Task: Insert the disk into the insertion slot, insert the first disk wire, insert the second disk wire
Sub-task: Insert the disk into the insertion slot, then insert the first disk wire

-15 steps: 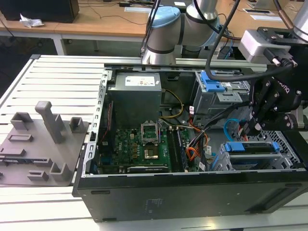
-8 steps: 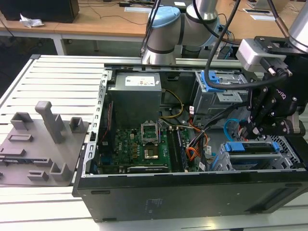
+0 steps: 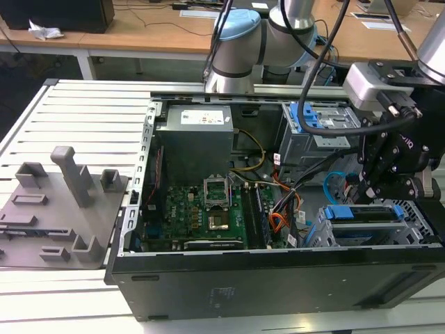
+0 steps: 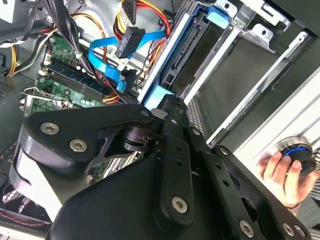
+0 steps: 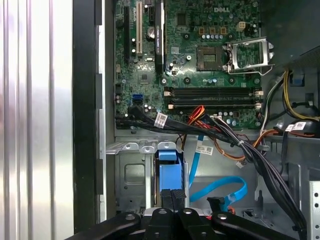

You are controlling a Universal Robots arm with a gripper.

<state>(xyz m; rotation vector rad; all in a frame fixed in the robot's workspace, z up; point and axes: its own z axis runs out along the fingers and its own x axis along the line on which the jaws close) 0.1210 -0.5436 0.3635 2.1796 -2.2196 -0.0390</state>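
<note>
Gripper: black linkage and housing, closest to the lens in the second wrist view. Fingers together, no gap seen between them, tips against the end of the disk's blue carrier.
Disk: blue-framed, seated in the insertion slot, a grey perforated bay just off the motherboard on its memory-slot side.
Blue data cable: loose, curled beside the disk, farther from the motherboard than the black cable bundle that crosses the board's edge.
Grey cage with blue latch: beside the motherboard, toward the arm's base.
Power supply: touching the motherboard's far edge in the exterior view.
Person's hand: well apart from the motherboard, outside the case, on a blue-ringed knob.
</note>
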